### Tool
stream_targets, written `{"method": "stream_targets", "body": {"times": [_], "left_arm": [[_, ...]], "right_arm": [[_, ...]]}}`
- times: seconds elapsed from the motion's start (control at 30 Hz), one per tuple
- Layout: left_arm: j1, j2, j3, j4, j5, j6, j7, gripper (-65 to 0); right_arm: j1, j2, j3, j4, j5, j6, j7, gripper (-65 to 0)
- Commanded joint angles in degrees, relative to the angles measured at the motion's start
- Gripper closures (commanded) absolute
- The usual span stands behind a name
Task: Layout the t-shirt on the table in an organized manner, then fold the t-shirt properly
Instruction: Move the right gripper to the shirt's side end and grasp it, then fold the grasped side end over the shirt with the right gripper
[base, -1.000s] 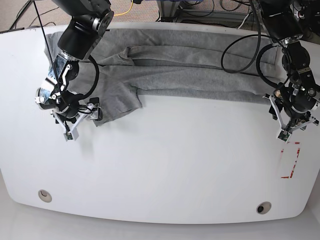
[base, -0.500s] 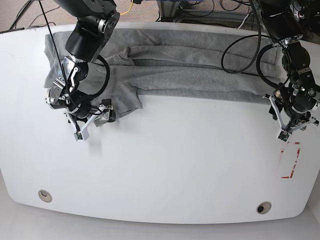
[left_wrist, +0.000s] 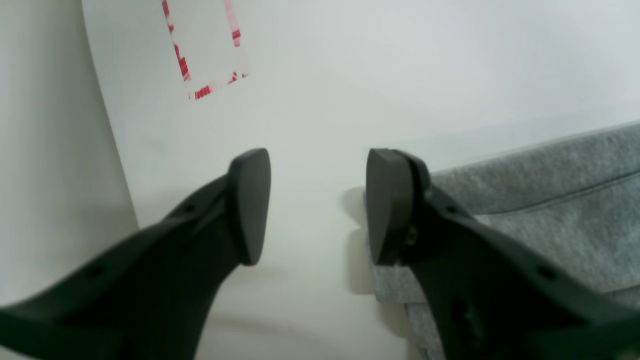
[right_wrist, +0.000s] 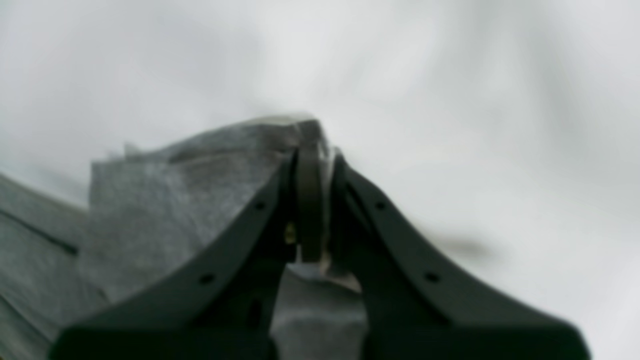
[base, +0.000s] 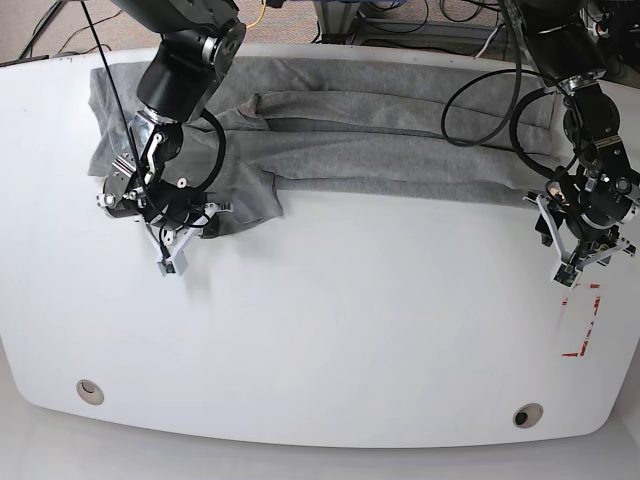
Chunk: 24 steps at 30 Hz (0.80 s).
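My right gripper (right_wrist: 312, 200) pinches a fold of the grey t-shirt (base: 400, 150) stretched along the table's (base: 350, 340) far edge, while my left gripper (left_wrist: 315, 205) hangs spread at its hem.

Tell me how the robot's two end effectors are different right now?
The right end effector is shut, pinching a fold of the grey t-shirt; the left end effector is open and holds nothing. The right one has fabric bunched around its tips; the left one has bare white table between its fingers, with the shirt's edge beside one finger. Both are black with two fingers.
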<state>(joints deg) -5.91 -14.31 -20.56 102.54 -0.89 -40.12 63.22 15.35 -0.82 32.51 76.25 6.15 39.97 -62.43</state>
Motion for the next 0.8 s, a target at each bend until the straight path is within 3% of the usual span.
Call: {"method": "stream_targets", "body": {"times": [0.0,0.13,0.33,0.77], "left_arm": [[-1.08,-0.68,-0.15,0.80,0.14,0.12,-0.94,-28.7],[-1.08,-0.68,1.61,0.71,0.31,0.12,-0.94,-28.7],[-0.99,-0.68,3.02,0.71,0.31,0.12,-0.94,-28.7],[-0.90,-0.68,6.71,0.71,0.40,0.12,-0.94,-28.7]], "right_arm": [[0.87,0.42,-1.00,4.85,-0.22,0.03,-4.25,-0.8],[-0.89,0.60,-4.25,9.95,1.89,0.03,-10.31,-0.8],[-6.78,2.89,-8.47,19.97,14.90,0.03,-16.73,-0.8],[-19.09,10.71,-16.03,27.18,47.08,0.03,-17.57,-0.8]]}}
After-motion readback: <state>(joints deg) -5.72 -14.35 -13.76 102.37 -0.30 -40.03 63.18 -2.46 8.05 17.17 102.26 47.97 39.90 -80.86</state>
